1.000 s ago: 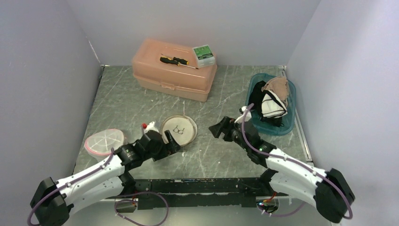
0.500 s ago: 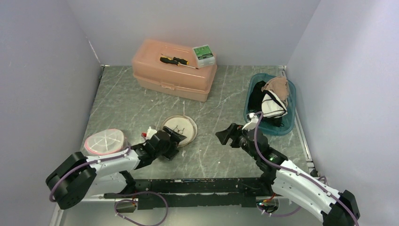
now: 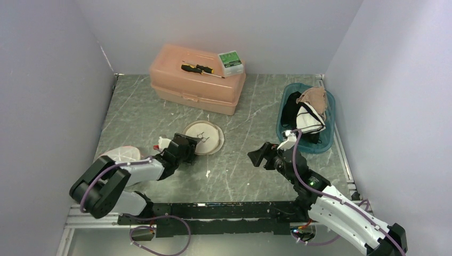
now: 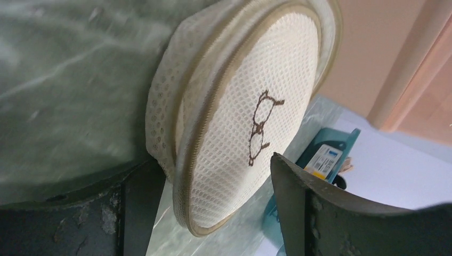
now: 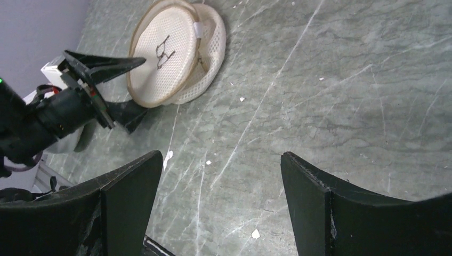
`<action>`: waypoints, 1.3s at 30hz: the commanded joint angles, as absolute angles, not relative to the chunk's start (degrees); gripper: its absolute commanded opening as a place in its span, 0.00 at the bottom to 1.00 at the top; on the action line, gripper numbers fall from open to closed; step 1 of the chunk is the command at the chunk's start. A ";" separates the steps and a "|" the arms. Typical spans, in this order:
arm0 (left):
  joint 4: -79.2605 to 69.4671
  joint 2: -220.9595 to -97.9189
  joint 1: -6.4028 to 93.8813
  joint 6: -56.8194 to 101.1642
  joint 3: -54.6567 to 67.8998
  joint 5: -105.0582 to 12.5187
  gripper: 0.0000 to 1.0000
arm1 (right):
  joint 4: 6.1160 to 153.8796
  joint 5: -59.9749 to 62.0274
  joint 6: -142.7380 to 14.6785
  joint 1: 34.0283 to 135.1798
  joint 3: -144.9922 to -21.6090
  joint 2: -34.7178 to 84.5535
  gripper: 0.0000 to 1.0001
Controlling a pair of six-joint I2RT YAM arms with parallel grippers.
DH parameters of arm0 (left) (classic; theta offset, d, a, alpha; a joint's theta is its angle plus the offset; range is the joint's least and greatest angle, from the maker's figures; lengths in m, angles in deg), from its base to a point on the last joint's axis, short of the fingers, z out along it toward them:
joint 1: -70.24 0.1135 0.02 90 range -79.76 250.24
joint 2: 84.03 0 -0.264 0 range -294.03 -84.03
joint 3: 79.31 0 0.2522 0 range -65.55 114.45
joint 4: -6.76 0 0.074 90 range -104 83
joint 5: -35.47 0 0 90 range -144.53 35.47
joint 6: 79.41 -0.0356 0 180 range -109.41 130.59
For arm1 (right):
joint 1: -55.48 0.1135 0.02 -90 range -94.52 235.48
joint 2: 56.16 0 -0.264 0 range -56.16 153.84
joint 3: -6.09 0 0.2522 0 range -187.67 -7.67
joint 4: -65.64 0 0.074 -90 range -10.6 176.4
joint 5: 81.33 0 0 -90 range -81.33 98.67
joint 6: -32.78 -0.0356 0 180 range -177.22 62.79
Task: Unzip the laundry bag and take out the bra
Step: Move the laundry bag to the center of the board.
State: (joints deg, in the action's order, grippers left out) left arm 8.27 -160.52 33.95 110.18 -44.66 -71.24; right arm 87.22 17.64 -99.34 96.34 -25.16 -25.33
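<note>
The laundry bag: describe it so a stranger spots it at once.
Find the peach plastic box at the back of the table; in front of it, near the middle, sits the laundry bag, at the left gripper's tips. It is a round cream mesh pouch with a zip round its rim and a brown stitched motif, unlike the pink-rimmed disc further left.

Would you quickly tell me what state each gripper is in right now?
Left gripper: open, straddling the laundry bag.
Right gripper: open, holding nothing.
</note>
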 commanded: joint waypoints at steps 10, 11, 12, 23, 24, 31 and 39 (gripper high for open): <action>15.16 -175.97 41.89 99.81 -38.47 -63.91 0.75 | 89.74 18.95 -97.30 96.40 -26.53 -28.52 0.85; 12.71 -173.13 41.86 99.11 -38.62 -64.14 0.77 | 90.44 19.07 -97.03 96.41 -26.75 -29.26 0.85; 9.06 -169.90 41.84 98.22 -38.96 -64.22 0.79 | 91.05 19.10 -96.69 96.41 -26.93 -30.10 0.85; -66.15 -137.90 38.33 90.73 -19.04 -86.90 0.94 | 87.73 16.58 -94.17 96.43 -25.18 -29.54 0.86; -71.42 -137.23 38.33 93.13 -17.02 -88.76 0.94 | 86.99 16.15 -94.28 96.42 -24.53 -29.58 0.86; -87.10 -129.84 41.84 103.07 -13.61 -92.23 0.94 | 83.71 12.72 -94.68 96.43 -22.58 -28.86 0.86; -102.69 -128.95 43.23 108.36 -4.99 -99.21 0.94 | 83.24 9.51 -93.01 96.43 -22.44 -28.92 0.86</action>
State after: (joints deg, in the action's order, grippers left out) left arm -90.53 -128.61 42.97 104.61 -10.46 -92.18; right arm 86.74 12.00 -94.67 96.34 -22.54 -28.79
